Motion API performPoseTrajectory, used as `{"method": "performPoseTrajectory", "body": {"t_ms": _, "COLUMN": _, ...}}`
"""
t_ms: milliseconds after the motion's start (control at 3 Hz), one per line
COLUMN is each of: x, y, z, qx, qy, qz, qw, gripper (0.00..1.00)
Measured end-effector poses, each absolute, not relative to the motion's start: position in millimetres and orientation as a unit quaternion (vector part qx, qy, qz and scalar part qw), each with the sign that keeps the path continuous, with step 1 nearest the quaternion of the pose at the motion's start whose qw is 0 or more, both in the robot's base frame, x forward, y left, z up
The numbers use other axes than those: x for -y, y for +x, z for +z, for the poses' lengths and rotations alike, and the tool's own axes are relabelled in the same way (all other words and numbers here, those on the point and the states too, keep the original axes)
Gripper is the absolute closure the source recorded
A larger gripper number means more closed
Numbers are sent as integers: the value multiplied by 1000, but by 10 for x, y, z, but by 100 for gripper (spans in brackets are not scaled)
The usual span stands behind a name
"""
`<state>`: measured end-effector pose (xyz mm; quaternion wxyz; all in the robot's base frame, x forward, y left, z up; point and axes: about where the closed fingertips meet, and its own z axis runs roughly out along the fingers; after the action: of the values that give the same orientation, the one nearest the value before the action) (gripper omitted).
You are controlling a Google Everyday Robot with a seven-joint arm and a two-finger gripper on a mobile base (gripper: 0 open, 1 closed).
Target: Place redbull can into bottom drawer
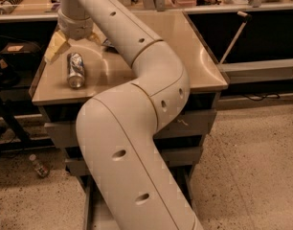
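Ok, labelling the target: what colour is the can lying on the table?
Silver and blue slim metal can, camera view; cream pincer hovers by its far end.
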<state>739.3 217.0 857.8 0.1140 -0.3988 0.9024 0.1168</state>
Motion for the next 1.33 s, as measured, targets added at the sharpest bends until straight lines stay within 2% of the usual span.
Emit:
{"method": "performPoseTrajectory", "body": {"t_ms": 667, "x": -2265, "y": 7270, "z": 8461, "qx": -903, "qy": -400, "qz": 110, "qw": 115, "gripper": 0}}
{"method": "performPoseTrajectory", "body": {"t_ms": 1333, "x": -2209, "y": 6952, "z": 8046, "qx": -906, "qy": -404, "qz": 98, "qw": 75, "gripper": 0}}
